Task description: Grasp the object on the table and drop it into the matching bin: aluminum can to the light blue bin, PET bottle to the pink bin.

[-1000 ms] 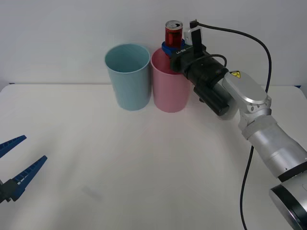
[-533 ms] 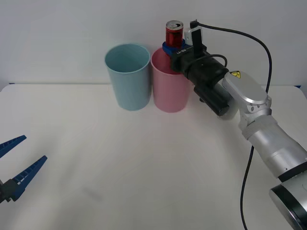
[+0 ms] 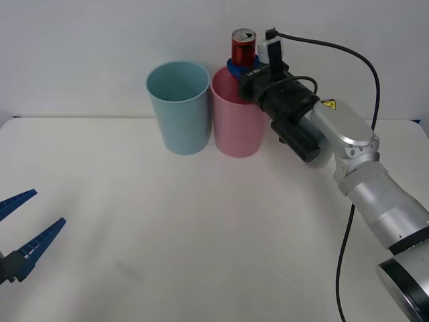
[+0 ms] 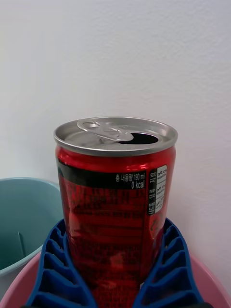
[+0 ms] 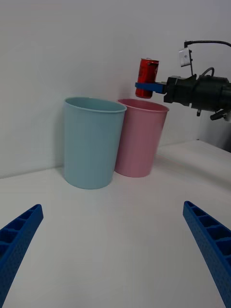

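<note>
Two bins stand side by side at the far edge of the table [image 3: 201, 228]: the light blue bin [image 3: 179, 107] and, to its right, the pink bin [image 3: 236, 117]. Right gripper [image 3: 240, 66] clamps the upright aluminum can [image 3: 242, 45] above the pink bin's rim. Left gripper [image 3: 23, 231] hovers low at the near left, fingers spread wide.

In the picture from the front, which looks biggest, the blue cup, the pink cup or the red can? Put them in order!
1. Light blue cup and pink cup: they look about alike, so I won't rank them.
2. Red can: clearly smallest, held above the pink cup in the right gripper.
</note>
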